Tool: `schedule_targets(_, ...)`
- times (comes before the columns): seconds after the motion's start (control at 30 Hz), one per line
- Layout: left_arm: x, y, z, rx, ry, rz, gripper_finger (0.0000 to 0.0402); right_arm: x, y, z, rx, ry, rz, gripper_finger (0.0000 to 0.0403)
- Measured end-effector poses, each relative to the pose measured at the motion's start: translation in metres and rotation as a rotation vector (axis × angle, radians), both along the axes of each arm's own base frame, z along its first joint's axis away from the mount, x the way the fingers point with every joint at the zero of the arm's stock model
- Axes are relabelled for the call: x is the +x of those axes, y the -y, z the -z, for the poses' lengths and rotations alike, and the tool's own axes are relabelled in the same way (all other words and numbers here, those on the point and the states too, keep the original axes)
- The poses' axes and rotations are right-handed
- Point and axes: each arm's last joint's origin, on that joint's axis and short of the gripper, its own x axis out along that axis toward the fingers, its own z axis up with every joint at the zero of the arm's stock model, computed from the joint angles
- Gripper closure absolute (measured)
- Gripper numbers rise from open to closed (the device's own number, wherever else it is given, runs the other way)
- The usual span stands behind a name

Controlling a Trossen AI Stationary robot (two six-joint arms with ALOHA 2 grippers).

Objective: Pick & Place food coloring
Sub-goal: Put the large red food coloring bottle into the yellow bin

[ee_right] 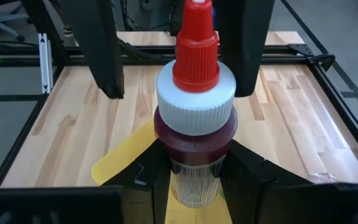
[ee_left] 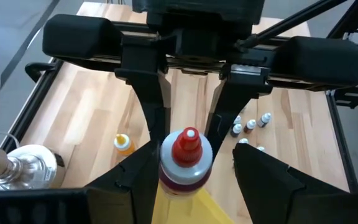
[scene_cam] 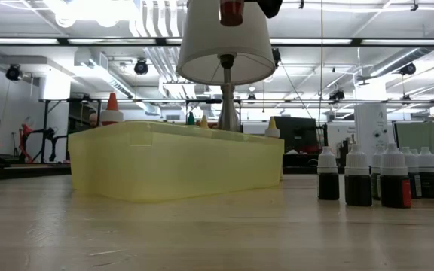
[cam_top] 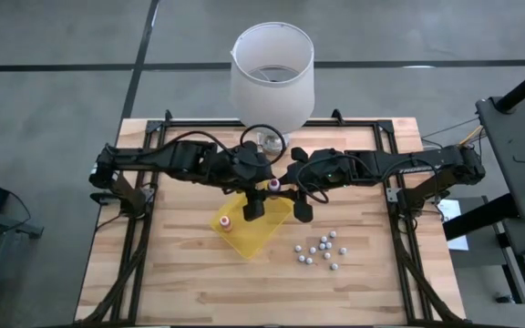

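- the right pincer (ee_right: 194,180) is clamped on a red-capped food coloring bottle (ee_right: 195,106), gripping it low on the body so that it stands upright with cap and nozzle free.
- in the high view this bottle (cam_top: 272,185) hangs between the two arms, just above the far edge of the yellow tray (cam_top: 261,239); the likely aim is either a handover or a drop into the tray.
- the left pincer (ee_left: 194,177) has its fingers spread wide on either side of the same bottle (ee_left: 186,158) without visibly gripping it, placed as though to receive it.
- one larger bottle with a red cap (cam_top: 227,221) already stands in the tray, near its left corner.
- a cluster of further bottles (cam_top: 320,249) waits on the wooden counter (cam_top: 180,282) to the right of the tray, well apart from both arms; in the low view they stand upright in a row (scene_cam: 383,177).
- a white lamp (cam_top: 272,68) stands at the far edge of the counter, behind the arms.
- judged from this, most of the bottles are not yet placed.
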Motion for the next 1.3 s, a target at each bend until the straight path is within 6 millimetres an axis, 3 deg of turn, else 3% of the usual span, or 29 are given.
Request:
schedule_targets(0.17, 0.0022, -0.0007, 0.002, 0.007, -0.006, -0.011, 0.0236, 0.0, 0.0, 0.0, 0.0, 0.0, 0.0, 0.0296)
schedule_targets(0.53, 0.003, -0.0048, 0.0026, 0.01, -0.008, -0.022, 0.0304, 0.0001, 0.0004, -0.0001, 0.0, 0.002, 0.001, 0.0296)
schedule_targets(0.9, 0.0031, -0.0051, 0.0028, 0.011, -0.009, -0.021, 0.0307, 0.0002, 0.0002, -0.0001, 0.0, 0.003, 0.001, 0.0294)
schedule_targets(1.3, 0.0021, -0.0062, 0.006, 0.012, -0.042, -0.022, 0.0308, -0.0057, 0.0, -0.0066, 0.032, 0.021, -0.001, 0.0214)
